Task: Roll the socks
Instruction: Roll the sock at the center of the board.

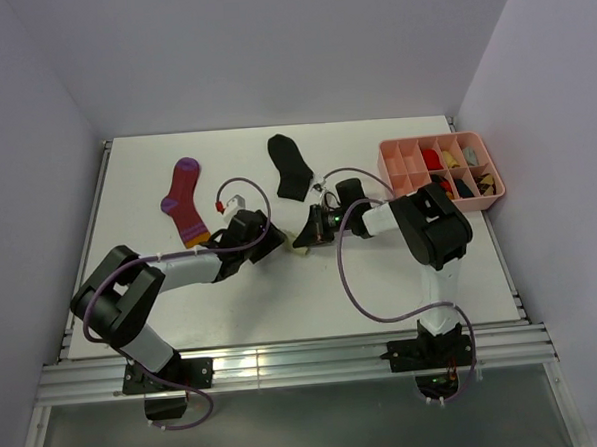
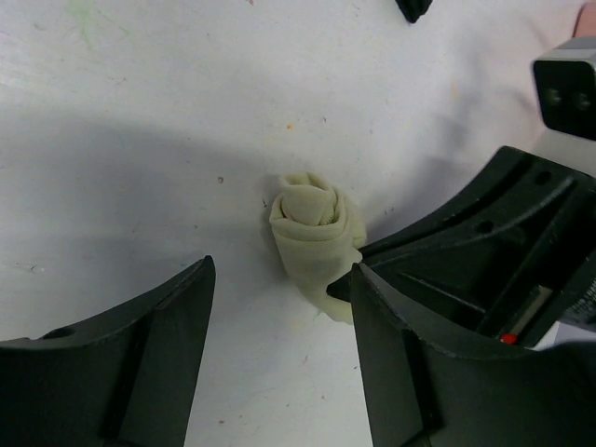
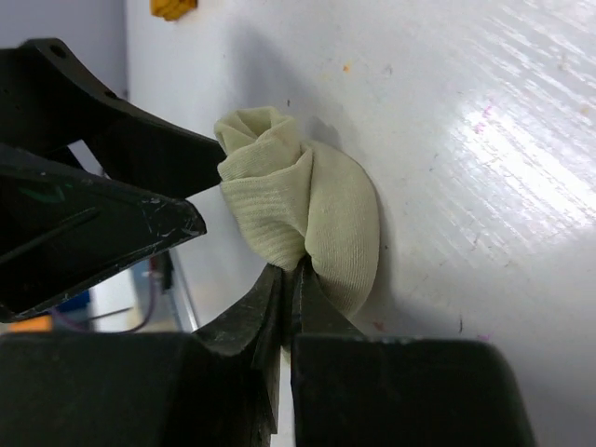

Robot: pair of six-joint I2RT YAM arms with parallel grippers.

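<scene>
Right gripper point(image 3: 287, 279) is squeezed tight, and it pinches a thin fold at the bottom edge of the cream sock point(image 3: 307, 209). Left gripper point(image 2: 282, 272) is let go and wide, with one finger on each side of the roll. I can't tell if the closer finger touches it.

The white table point(image 1: 382, 279) is flat and hard, so a sock can be pressed and rolled on it. The pink tray point(image 1: 424, 140) sits at the far right, well away from the work.

The magenta sock point(image 1: 184, 201) is the longest. It lies flat at the far left. It looks soft and floppy, so I think it will bend and sag if it is picked up by one end. Holding it at the toe to start the roll looks best.

The black sock point(image 1: 292, 169) is shorter and lies flat just past the grippers. It should be light and limp too.

The cream sock is the smallest. It sits between the two grippers near the middle of the table, already wound into a little bun. It is light and squishy, and the bun may come loose if the pinched fold slips out. A hold across the fat middle would keep it wound.
</scene>
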